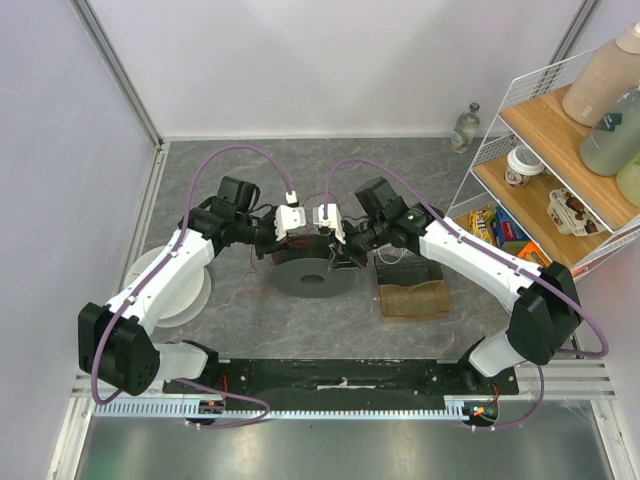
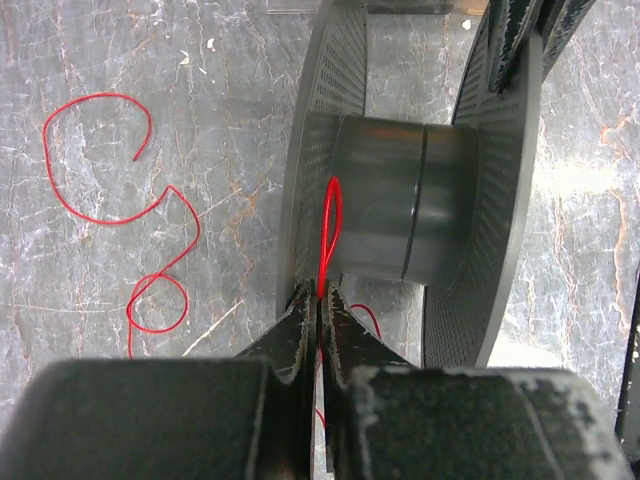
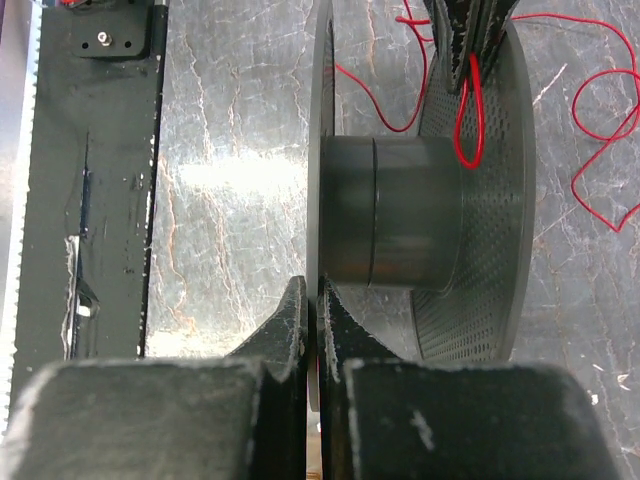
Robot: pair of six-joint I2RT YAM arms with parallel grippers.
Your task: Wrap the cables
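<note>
A thin red wire (image 2: 110, 215) lies in loose curls on the grey table; it also shows in the right wrist view (image 3: 600, 130). A dark grey perforated spool (image 1: 312, 272) stands on edge between the arms, its hub (image 2: 400, 200) bare. My left gripper (image 2: 320, 292) is shut on a loop of the red wire, held against the hub. My right gripper (image 3: 313, 290) is shut on the spool's near flange (image 3: 322, 150). In the right wrist view the left fingers (image 3: 462, 45) pinch the wire loop at the far flange.
An open black and brown box lies right of the spool. A white disc (image 1: 170, 285) sits under the left arm. A wire shelf (image 1: 560, 130) with bottles and snacks stands at the right. A black base rail (image 3: 90, 180) runs along the near edge.
</note>
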